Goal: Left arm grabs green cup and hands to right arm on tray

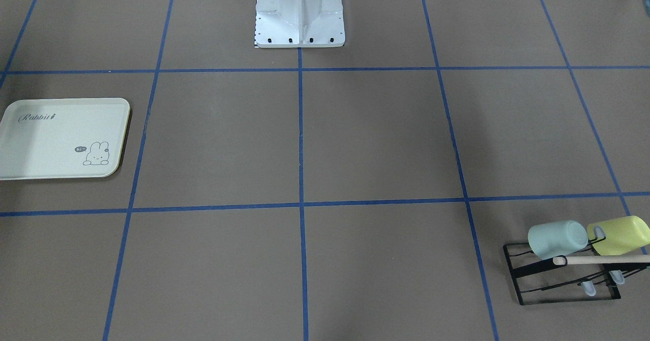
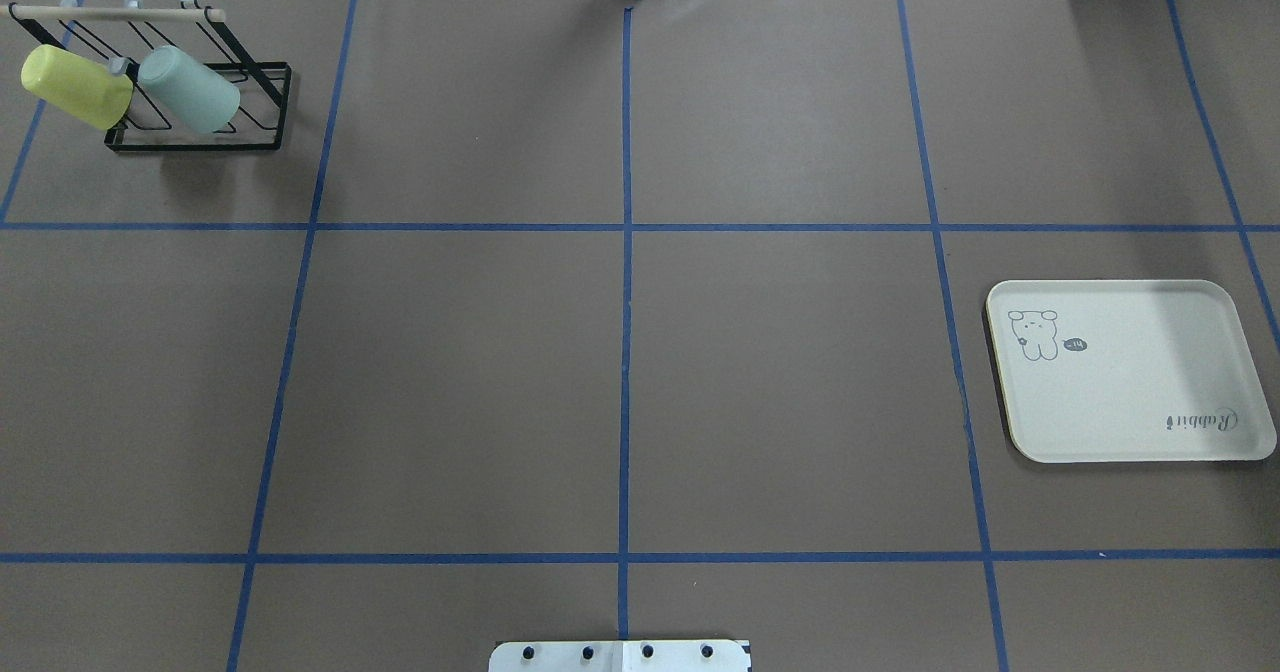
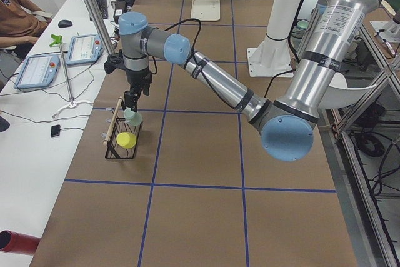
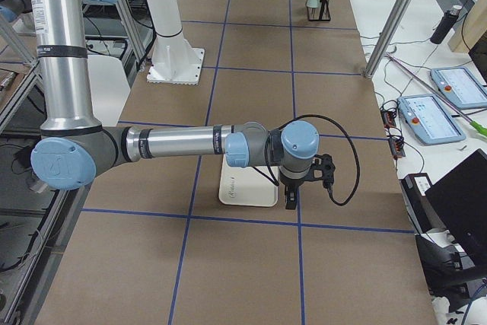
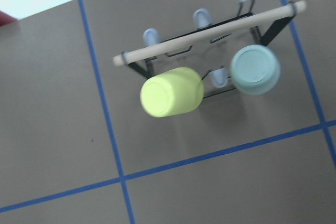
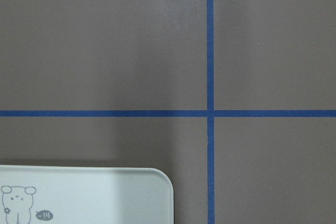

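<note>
yellow cup (image 2: 75,87): far-left corner of table (image 2: 450,382), tipped on a rack prong, base facing the robot
rack (image 2: 275,102): black wire, wooden rod along the top, far-left corner, holds both cups
green cup (image 2: 188,90): on the rack, just right of yellow cup, tipped on a prong, base out, nothing gripping it
left arm (image 3: 212,79): stretched out to the far-left corner, wrist pointing down
left jaws: hang over the rack above green cup, open
right arm (image 4: 175,144): raised, reaching out toward the right edge
right jaws: point down just beside the tray's edge, open
tray (image 2: 1130,432): flat on table at the right edge, about midway between near and far edges, well apart from the cups
</note>
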